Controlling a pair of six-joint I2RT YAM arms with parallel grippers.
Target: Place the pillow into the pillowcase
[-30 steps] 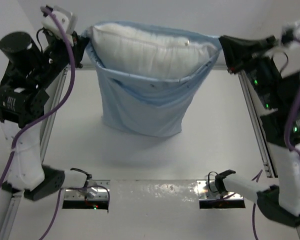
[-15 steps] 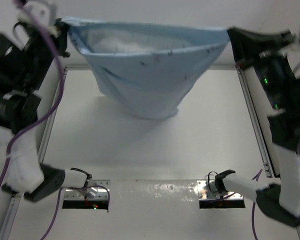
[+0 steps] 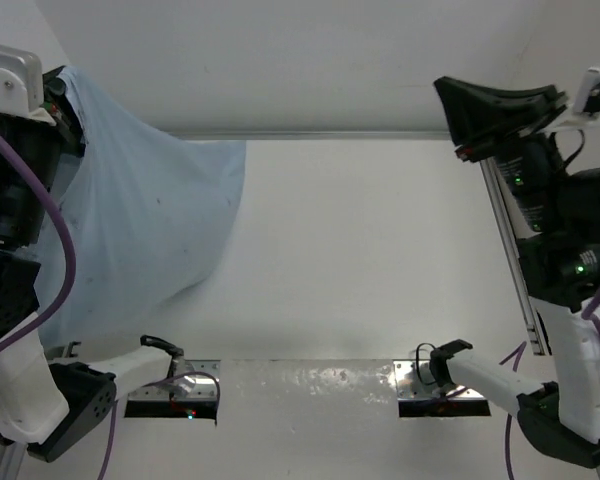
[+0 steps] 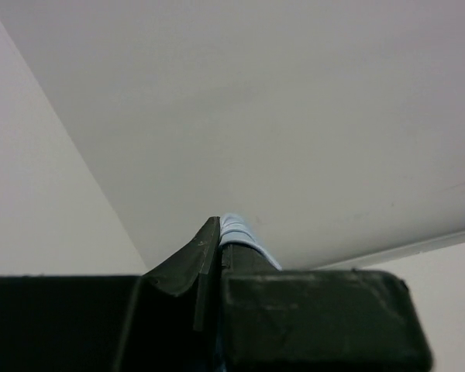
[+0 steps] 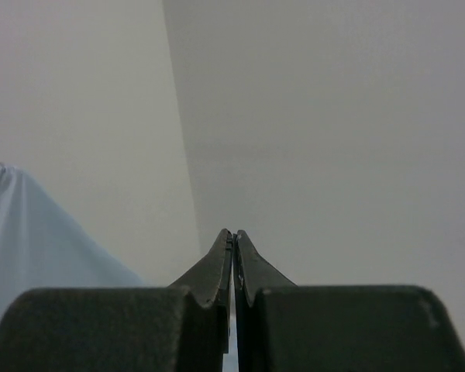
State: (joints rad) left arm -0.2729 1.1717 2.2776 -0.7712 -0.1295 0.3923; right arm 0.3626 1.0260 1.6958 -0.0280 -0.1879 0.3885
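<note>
L hand (image 4: pixel 217 232) was clamped on the pillowcase (image 3: pixel 150 220) edge, high at far left; cloth hung over the counter's (image 3: pixel 380 250) left side. R hand (image 3: pixel 446 92) was pressed together, well apart from it.

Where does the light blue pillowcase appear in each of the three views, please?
Top external: the pillowcase hangs at the far left, draped down from the left hand.
Left wrist: a small fold of pillowcase at bottom centre, pinched in the hand's fingers.
Right wrist: pillowcase as a blue slope at lower left.
Shared landmark: the left hand gripping the cloth, in the top and left wrist views.
</note>
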